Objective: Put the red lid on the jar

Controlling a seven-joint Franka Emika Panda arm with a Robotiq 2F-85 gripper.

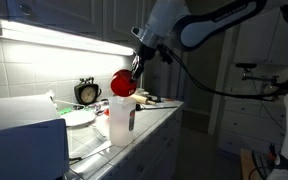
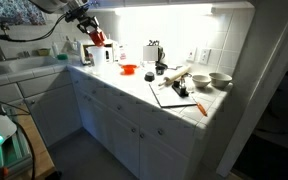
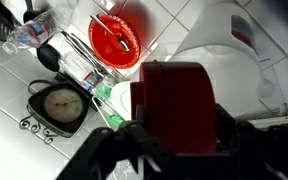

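Round red lid (image 1: 122, 83) tilted, pinched between the fingers of the gripper (image 1: 130, 73), at 12 o'clock of the jar (image 1: 121, 118) and just above its open mouth; contact between the two not discernible. Jar upright on the tiled counter (image 1: 162, 115), small dark label on its side. Small clock (image 1: 86, 92) at 10 o'clock of the jar, white plate (image 1: 79, 118) at 9 o'clock. In the wrist view, red lid (image 3: 179, 95) as a broad red block clamped between the dark fingers (image 3: 126, 142), gripper (image 3: 181, 128) entering from 6 o'clock; round red dish (image 3: 116, 38) on the tiles at 11 o'clock of the held lid, clock (image 3: 59, 103) at 9 o'clock. In an exterior view, gripper (image 2: 92, 36) with red lid (image 2: 98, 41) over the far end of the counter, sink (image 2: 14, 68) at 8 o'clock, red dish (image 2: 129, 70) at 4 o'clock, cutting board (image 2: 176, 92) and two bowls (image 2: 199, 80) close together beyond it.
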